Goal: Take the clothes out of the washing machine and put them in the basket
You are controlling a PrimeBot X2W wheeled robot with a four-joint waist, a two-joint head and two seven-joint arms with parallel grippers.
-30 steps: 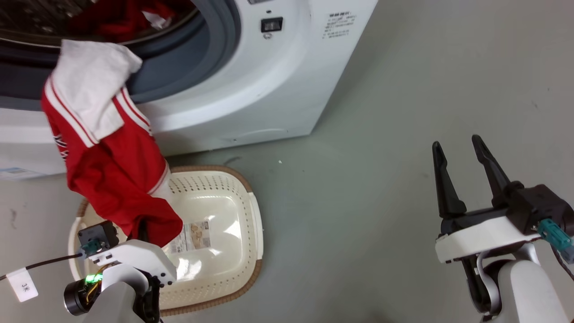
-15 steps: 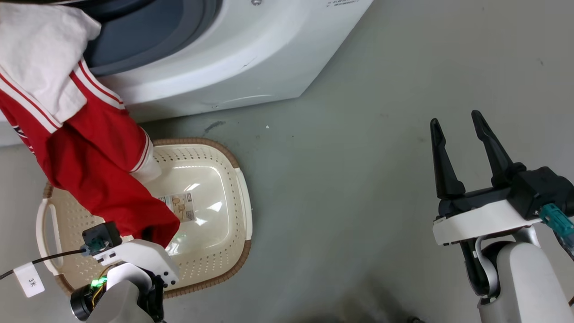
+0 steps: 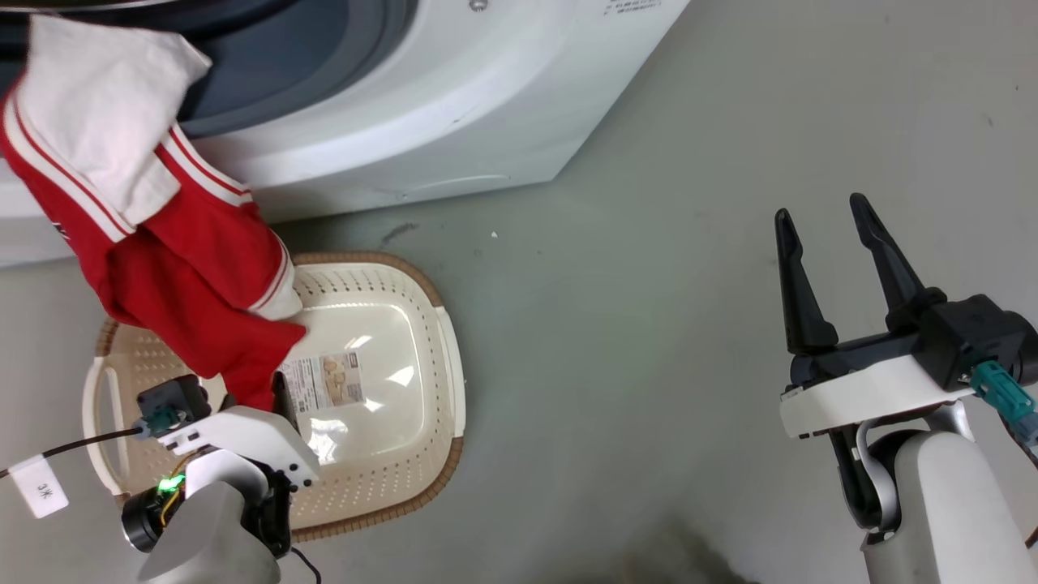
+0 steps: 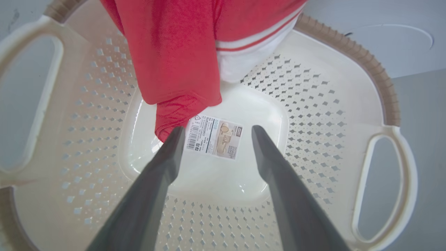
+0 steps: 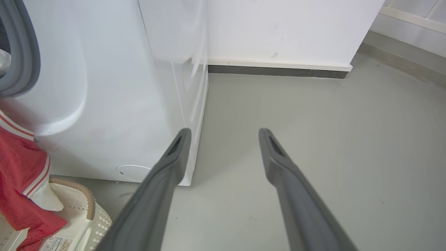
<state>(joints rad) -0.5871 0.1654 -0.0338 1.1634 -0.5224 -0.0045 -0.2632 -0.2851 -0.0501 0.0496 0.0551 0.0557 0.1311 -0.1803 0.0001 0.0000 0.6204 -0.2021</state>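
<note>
Head view: a red jersey (image 3: 195,276) hangs from the mouth of the washing machine (image 3: 454,105). Its long axis slants down, and its lower end points into the basket (image 3: 446,381). The left hand (image 3: 272,397) is over the basket's near side. The right hand (image 3: 819,207), fingers wide, is well apart from the basket.

Left wrist view: the left hand's fingers spread wide above the basket's label (image 4: 214,136), the jersey's tip just beside one fingertip, ungripped.

Right wrist view: the right hand's spread fingers point over the floor (image 5: 313,139), away from the basket.
</note>
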